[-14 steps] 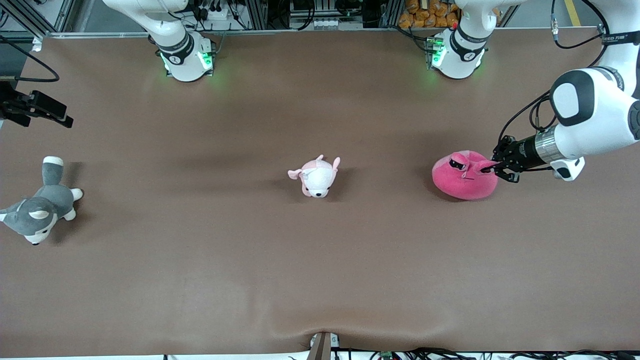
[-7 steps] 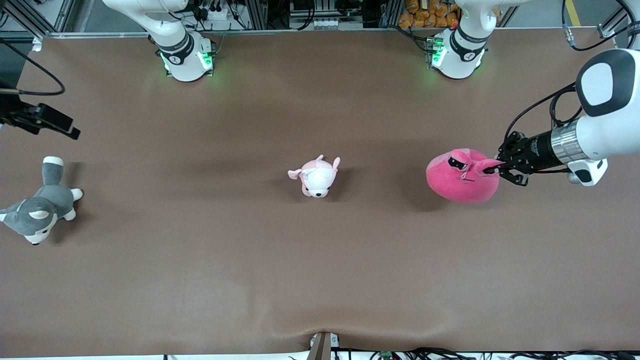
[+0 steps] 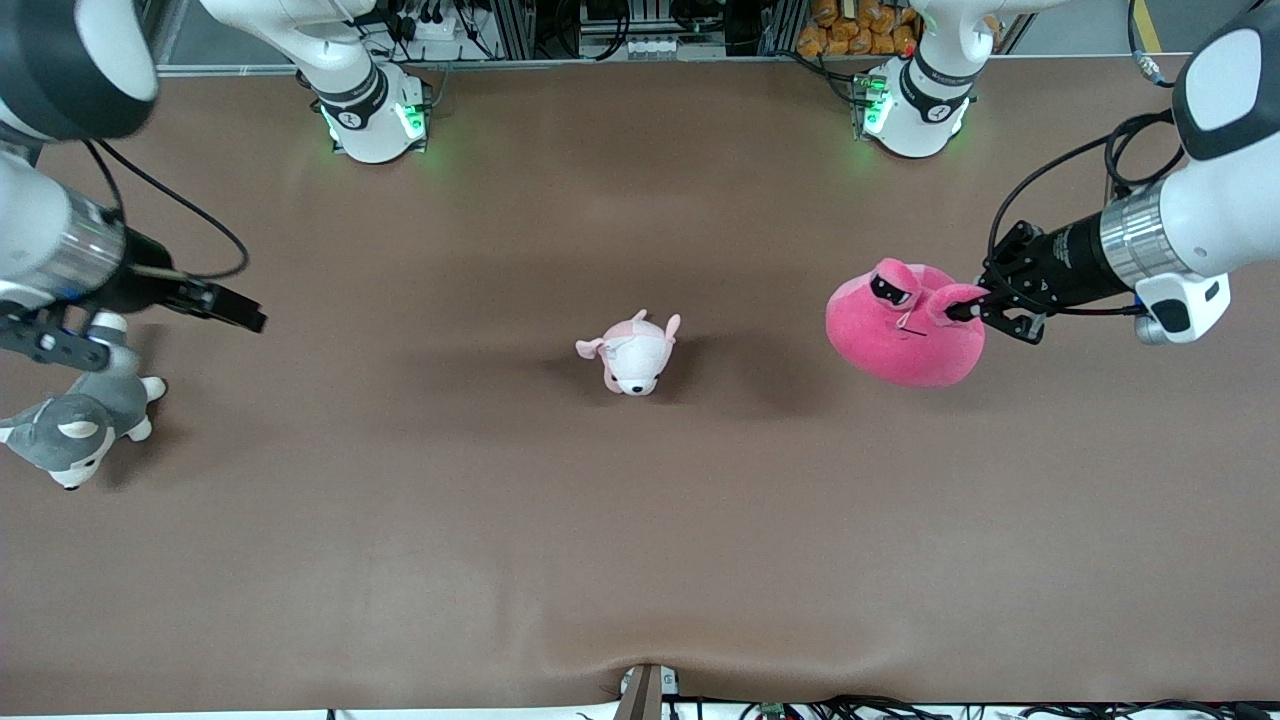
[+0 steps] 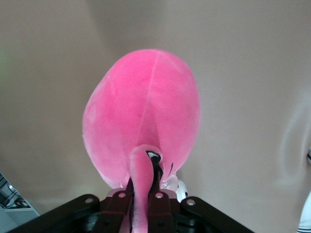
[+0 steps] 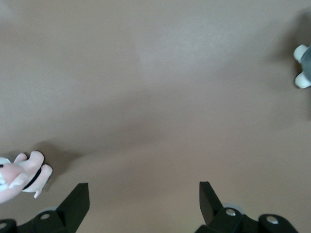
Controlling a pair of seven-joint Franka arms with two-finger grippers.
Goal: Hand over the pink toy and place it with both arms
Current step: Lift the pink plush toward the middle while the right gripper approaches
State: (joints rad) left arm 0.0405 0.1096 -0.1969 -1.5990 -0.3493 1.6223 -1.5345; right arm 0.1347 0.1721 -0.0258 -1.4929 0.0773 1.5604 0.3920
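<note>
Lifted higher than a second ago, the pink toy now hangs clear of the brown surface at the right of the frame, its shadow cast on the cloth below and toward the middle, where before it sat flat. It dangles from one floppy ear, which the left tool pinches between its narrow black fingers; the left wrist view shows that ear running down between the fingertips, with the round pink body hanging under it over bare cloth. The left arm enters from the right edge of the frame and has risen with the toy. At mid-frame the pale pink-and-white puppy lies on the surface where it lay before, well apart from the toy. At the left edge the right arm has swung into the frame, and the right tool now reaches over the surface just above the grey husky, which has not shifted. The right wrist view shows the right tool's fingers spread wide with nothing between them, a paw of the husky at one edge and part of the puppy at another.
</note>
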